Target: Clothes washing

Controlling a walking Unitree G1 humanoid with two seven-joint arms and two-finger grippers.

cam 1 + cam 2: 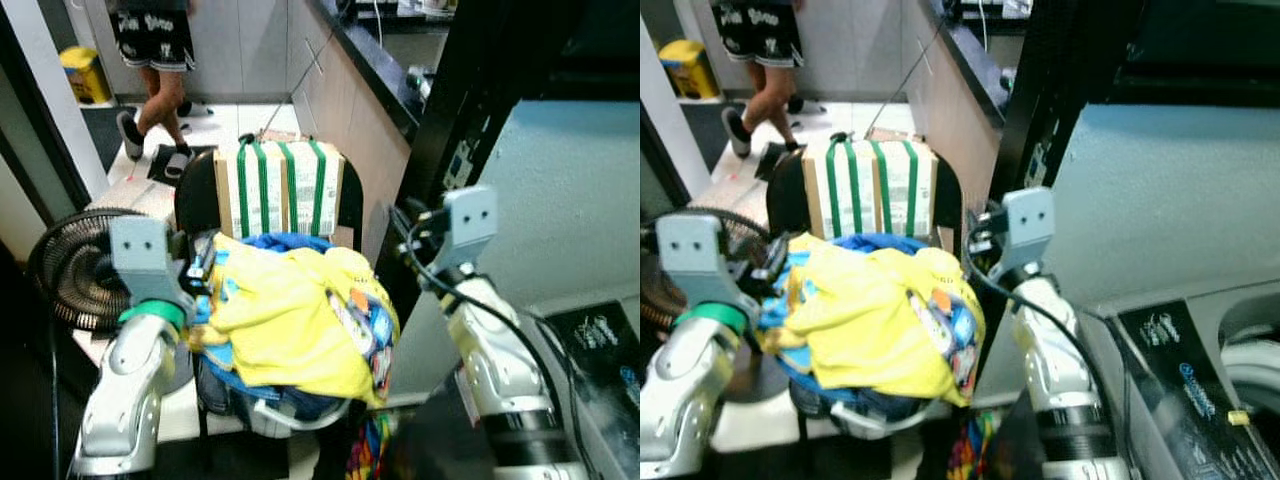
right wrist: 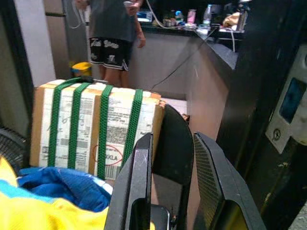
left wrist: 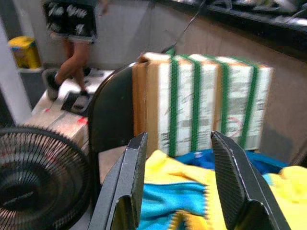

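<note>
A heap of clothes [image 1: 290, 310], mostly yellow with blue and patterned pieces, fills a basket [image 1: 290, 418] standing on a black chair [image 1: 195, 190]. My left gripper [image 3: 177, 187] is at the heap's left edge, open, its fingers [image 3: 127, 187] just above the yellow and blue fabric with nothing held. My right gripper [image 2: 170, 191] hovers at the heap's right side near the chair back [image 2: 175, 143], open and empty. The washing machine [image 1: 1200, 390] stands at the lower right, its drum rim [image 1: 1255, 365] just visible.
A cardboard box with green straps [image 1: 280, 185] stands behind the heap. A floor fan [image 1: 75, 265] is on the left. A person [image 1: 155, 60] walks at the back by a yellow bin [image 1: 85, 70]. A dark counter [image 1: 370, 60] and a black pillar [image 1: 455, 110] flank the right.
</note>
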